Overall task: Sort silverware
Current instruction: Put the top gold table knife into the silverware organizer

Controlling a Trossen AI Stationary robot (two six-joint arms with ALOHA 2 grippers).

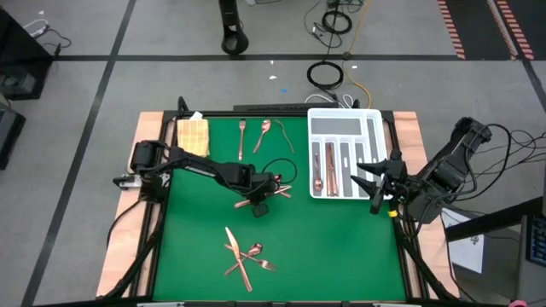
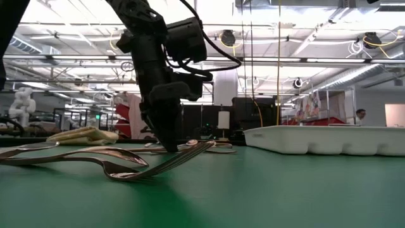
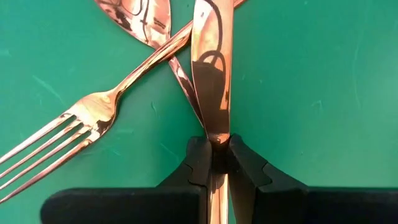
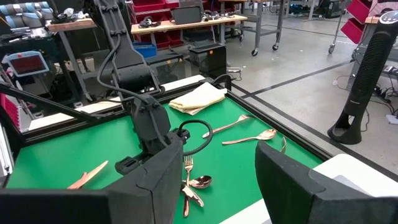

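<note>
Pinching a knife point(image 3: 211, 81) mid-worktop, the left gripper point(image 3: 216, 163) is clamped, presumably for the tray point(image 1: 345, 124); the right gripper point(image 1: 379, 183) waits open at the right edge.

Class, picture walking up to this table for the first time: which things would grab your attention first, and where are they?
The left gripper sits mid-table, shut on a knife lying across a fork and a spoon. A white divided tray near the table's far right corner already holds a few copper pieces, with the right gripper open beside it. Another crossed heap of cutlery lies near the front edge.
</note>
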